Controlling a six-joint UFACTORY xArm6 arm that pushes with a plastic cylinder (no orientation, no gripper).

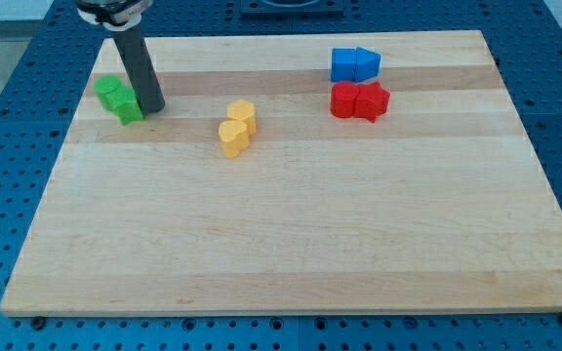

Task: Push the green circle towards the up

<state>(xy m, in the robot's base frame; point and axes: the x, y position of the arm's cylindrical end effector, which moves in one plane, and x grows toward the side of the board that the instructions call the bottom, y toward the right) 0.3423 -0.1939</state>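
Two green blocks lie touching at the view's upper left: one green block [109, 90] above and to the left, another green block [126, 104] below and to the right. The upper one is the circle. My dark rod comes down from the view's top, and my tip [151, 107] rests on the board right against the right side of the lower green block.
Two yellow blocks [235, 128] touch near the middle left. A blue pair [355, 64] sits at the upper right with a red pair [359, 99] just below it. The wooden board [291, 244] lies on a blue perforated table.
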